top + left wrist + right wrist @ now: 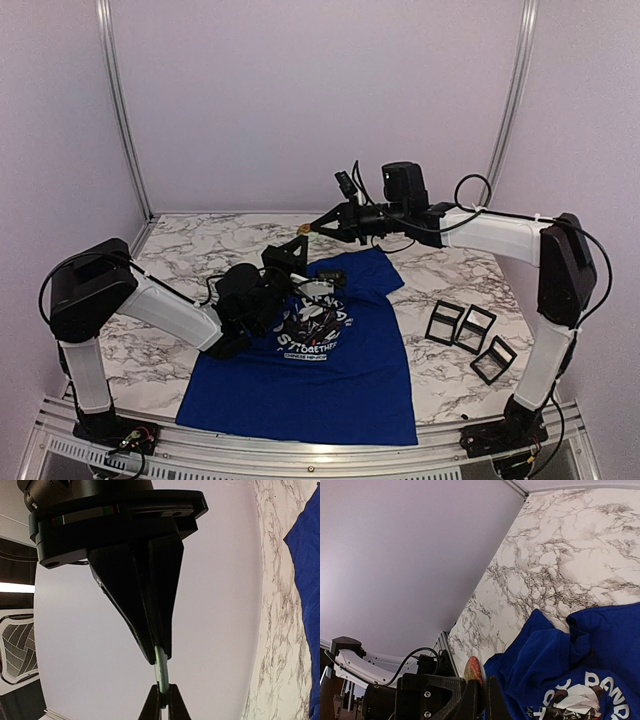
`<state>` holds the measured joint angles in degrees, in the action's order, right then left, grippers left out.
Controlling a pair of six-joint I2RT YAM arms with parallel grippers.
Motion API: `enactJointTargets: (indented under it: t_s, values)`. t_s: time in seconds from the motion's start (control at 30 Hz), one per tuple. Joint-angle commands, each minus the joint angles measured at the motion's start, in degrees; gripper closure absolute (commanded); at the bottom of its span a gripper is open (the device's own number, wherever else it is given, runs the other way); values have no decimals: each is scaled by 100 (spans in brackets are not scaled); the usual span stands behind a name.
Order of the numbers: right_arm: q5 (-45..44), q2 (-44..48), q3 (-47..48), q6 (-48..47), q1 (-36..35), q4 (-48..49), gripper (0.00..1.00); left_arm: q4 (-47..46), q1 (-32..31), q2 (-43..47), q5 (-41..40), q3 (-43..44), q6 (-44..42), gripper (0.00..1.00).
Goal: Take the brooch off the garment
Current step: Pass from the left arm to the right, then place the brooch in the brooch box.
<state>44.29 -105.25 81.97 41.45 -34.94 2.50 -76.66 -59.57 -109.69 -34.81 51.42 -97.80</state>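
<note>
The brooch, a thin round disc with a red and gold face, hangs in the air above the far edge of the garment. It is pinched from both sides. My left gripper is shut on its lower edge. My right gripper is shut on the opposite edge, reaching in from the right. The two sets of fingertips almost meet at the left gripper. The royal-blue T-shirt lies below on the marble table, rumpled near the collar, with its panda print and white lettering showing.
Three black open frames lie on the table to the right of the shirt. My left arm's wrist camera hangs over the shirt's upper part. Aluminium rails run along the near edge, and white walls enclose the back and sides.
</note>
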Motion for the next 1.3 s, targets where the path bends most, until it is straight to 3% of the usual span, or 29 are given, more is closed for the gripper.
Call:
enactJointTargets:
  t_s: [0.0,0.3,0.57,1.0,1.27]
  values:
    - [359,-11,-88,244,53,508,100,-694,24,-166,-67,120,30,96]
    - [234,154,-460,436,227,870,100,-221,-59,193,-363,-74,629,29]
    - [-218,570,-1157,449,448,986,100,500,-434,602,-1165,-161,2119,2]
    - [-1375,1777,-2496,216,887,15,100,4511,-573,1821,-1334,367,6115,1]
    - [-2261,3133,-3387,78,1330,-1616,100,6066,-541,2193,-1057,831,7506,1]
